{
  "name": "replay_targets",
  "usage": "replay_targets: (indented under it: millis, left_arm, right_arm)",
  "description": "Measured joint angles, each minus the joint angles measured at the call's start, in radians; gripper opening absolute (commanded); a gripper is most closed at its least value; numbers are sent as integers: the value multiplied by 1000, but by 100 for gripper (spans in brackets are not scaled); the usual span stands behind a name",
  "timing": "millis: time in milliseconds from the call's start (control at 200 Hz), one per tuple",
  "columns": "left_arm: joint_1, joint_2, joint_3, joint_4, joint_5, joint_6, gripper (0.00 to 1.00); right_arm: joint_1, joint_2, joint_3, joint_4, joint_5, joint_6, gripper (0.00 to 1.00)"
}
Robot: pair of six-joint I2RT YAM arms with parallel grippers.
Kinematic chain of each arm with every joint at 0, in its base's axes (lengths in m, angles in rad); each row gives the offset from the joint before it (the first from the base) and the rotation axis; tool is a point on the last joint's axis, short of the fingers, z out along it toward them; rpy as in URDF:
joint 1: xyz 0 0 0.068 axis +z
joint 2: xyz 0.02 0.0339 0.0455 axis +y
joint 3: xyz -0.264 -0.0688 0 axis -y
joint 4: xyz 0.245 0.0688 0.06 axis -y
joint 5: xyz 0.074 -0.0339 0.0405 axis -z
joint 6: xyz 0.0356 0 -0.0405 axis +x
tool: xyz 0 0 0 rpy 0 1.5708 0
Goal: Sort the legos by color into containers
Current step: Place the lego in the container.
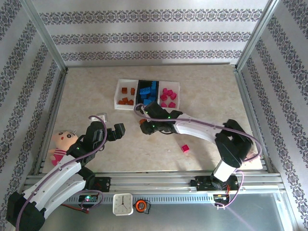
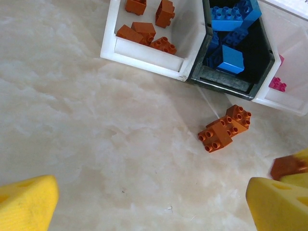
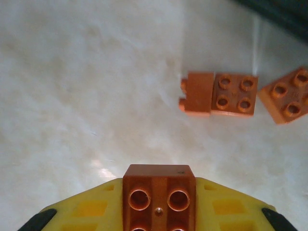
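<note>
The legos mostly lie in the containers, a row of three touching side by side at the far middle of the bench. Orange-brown ones sit in the left white bin, blue ones in the black bin in the middle, and pink ones in the right white bin.

A few are loose on the bench. A small cluster of orange-brown bricks, touching one another, lies just in front of the black bin. A single pink brick lies well apart from the bins, nearer the arms on the right side.

The right hand is clenched on an orange-brown brick, which sits between its yellow fingers with the studs facing the wrist camera. From overhead it hangs near the loose cluster, just on the near side of the bins.

The left hand is released, its yellow fingers spread wide with nothing between them. It is over bare bench to the left of the right hand.

A small doll with a pink body lies at the left edge of the bench. A white clock rests on the front rail between the two arm bases.
</note>
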Motion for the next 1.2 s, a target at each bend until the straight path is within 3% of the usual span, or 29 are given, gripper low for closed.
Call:
replay_targets:
  millis: [200, 605, 675, 775, 854, 1029, 1199]
  left_arm:
    - [0, 0, -12, 0, 0, -13, 100]
    - [0, 4, -15, 0, 20, -26, 100]
    - [1, 10, -15, 0, 24, -26, 100]
    - [5, 15, -15, 0, 32, -26, 100]
    - [6, 23, -15, 0, 39, -26, 100]
    - [6, 76, -15, 15, 74, -25, 100]
    - [6, 239, 37, 44, 167, 5, 91]
  right_arm:
    - [-64, 68, 214, 10, -58, 0, 28]
    - [-121, 624, 892, -6, -23, 27, 32]
    - [-122, 708, 1007, -42, -3, 35, 37]
    - [-122, 813, 1170, -100, 19, 51, 56]
    - [-128, 866, 1266, -137, 22, 58, 65]
    - [-135, 846, 1252, -153, 23, 60, 69]
    - [-144, 619, 906, -81, 26, 55, 69]
